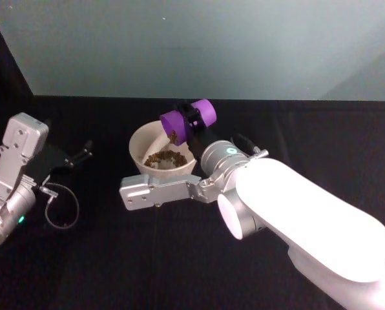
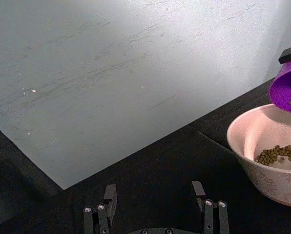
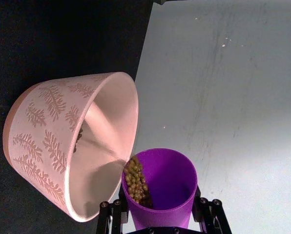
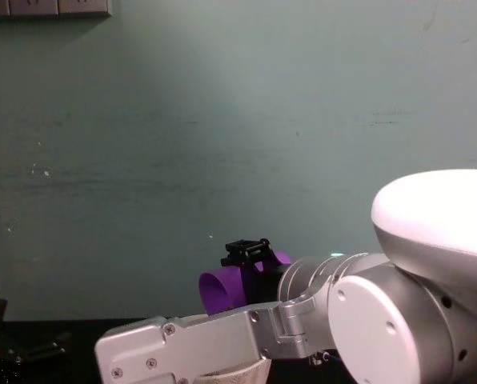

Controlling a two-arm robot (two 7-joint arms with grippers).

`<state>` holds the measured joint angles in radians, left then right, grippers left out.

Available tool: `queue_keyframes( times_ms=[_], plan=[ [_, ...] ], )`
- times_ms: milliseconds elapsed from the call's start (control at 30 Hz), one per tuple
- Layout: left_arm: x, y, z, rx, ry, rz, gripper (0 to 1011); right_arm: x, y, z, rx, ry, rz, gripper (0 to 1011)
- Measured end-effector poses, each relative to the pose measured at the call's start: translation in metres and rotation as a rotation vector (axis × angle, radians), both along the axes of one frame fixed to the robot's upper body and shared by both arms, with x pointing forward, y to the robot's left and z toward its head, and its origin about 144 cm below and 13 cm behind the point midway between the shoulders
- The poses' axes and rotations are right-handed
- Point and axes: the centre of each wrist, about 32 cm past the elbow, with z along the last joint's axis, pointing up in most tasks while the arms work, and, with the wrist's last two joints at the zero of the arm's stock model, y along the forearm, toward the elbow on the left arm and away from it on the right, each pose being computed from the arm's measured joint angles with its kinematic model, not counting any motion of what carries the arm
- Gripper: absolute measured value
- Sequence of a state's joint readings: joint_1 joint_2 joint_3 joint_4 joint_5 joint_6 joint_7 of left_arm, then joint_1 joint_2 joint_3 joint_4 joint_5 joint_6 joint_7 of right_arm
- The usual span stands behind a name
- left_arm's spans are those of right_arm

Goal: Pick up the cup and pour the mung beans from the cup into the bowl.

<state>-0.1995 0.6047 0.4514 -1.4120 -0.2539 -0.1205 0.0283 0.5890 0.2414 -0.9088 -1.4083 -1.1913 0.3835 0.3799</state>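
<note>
Cup against bowl: the cup (image 1: 208, 111) hangs above the far right part of the bowl (image 1: 137, 139), clear of the rim, its mouth turned toward the robot's left and down into the bowl.
Cup axis: close to level, base high on the right, mouth a little lower; in the chest view the cup (image 4: 218, 292) lies almost sideways.
Mung beans: a heap of mung beans (image 3: 135, 180) sits at the low lip of the cup (image 3: 167, 175); more lie in a patch on the floor of the bowl (image 2: 262, 141).
Right gripper: the right gripper (image 1: 194, 116) is pinching the cup across its body, one finger on each side, with the arm reaching in from the right above the tabletop (image 1: 115, 258).
Left gripper: the left gripper (image 1: 83, 152) is parked to the left, well apart from the bowl, its fingers spread and holding nothing, as the left wrist view also shows (image 2: 154, 195).
Nearer arm: the right one, by far.
What the next move turns on: by my reckoning, tipping the mouth lower while keeping it inside the rim, so the heap at the lip falls into the bowl and not past it.
</note>
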Motion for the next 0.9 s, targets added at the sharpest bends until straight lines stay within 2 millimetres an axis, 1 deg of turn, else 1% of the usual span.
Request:
queue_keyframes(
  times_ms=[900],
  plan=[
    [0.0,0.0,0.0,0.0,0.0,0.0,1000,-0.0021,0.0016,-0.0006,-0.027,-0.013,-0.002,716]
  ],
)
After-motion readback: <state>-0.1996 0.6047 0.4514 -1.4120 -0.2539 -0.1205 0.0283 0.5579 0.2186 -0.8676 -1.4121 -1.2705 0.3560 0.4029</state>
